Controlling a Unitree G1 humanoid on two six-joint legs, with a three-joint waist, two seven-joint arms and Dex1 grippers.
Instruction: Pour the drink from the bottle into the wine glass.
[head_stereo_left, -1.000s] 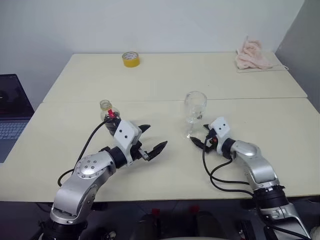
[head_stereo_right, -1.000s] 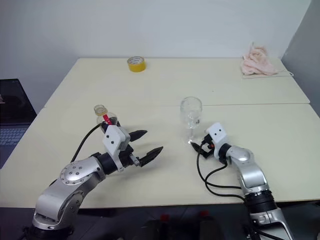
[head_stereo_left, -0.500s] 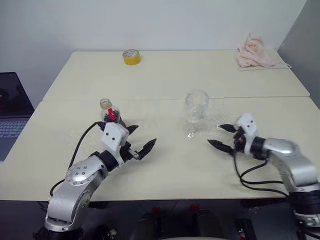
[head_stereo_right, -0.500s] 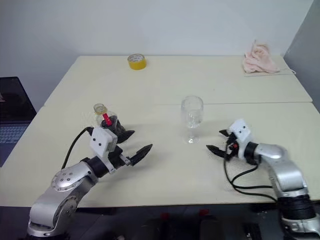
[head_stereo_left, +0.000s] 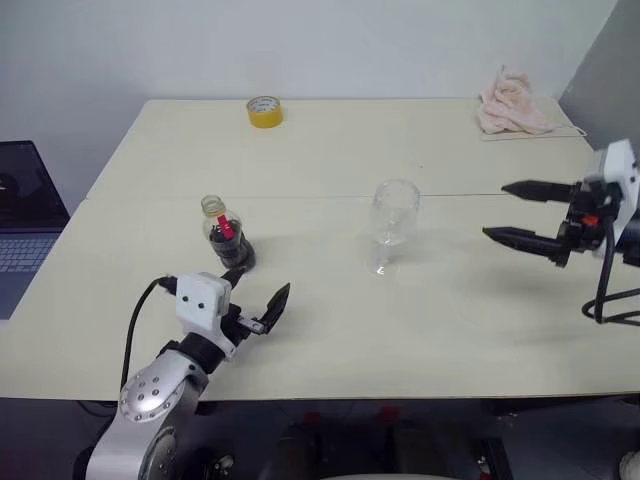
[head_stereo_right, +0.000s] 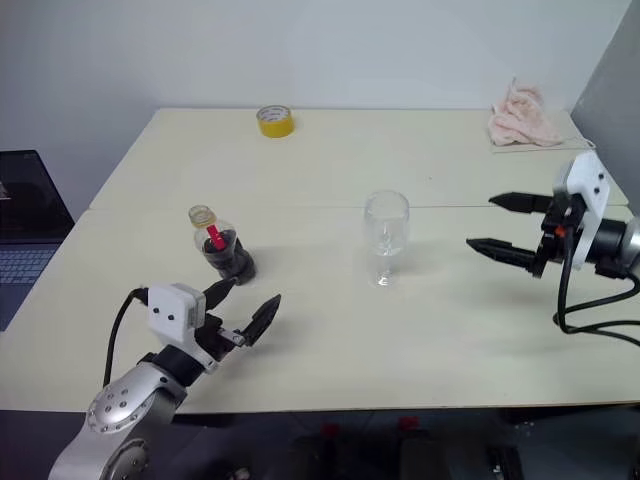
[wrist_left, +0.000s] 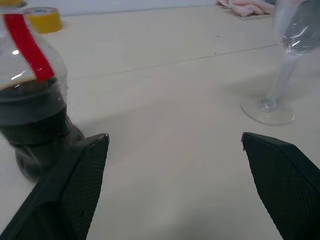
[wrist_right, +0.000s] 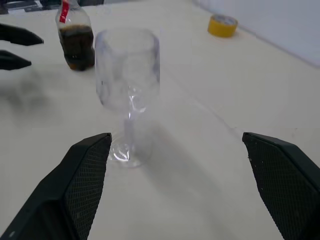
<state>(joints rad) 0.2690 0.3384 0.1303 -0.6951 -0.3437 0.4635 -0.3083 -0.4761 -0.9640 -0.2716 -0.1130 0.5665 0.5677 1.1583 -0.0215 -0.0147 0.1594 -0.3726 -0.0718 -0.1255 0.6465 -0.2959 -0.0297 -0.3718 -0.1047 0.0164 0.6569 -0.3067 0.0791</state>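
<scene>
Cola bottle (head_stereo_left: 226, 236) upright on the tabletop (head_stereo_left: 330, 160), dark drink (wrist_left: 31, 112) inside, empty wine glass (head_stereo_left: 392, 225) standing well apart, left tool (head_stereo_left: 258, 297) fingers spread just beside the bottle, right tool (head_stereo_left: 527, 212) spread wide, raised beyond the glass, holding nothing

Left end effector (head_stereo_left: 262, 293) agape, low, right end effector (head_stereo_left: 528, 212) agape, raised

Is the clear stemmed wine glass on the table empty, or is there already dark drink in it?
Empty. The clear stemmed wine glass stands upright, and its bowl shows no dark liquid; the table shows through it.
</scene>
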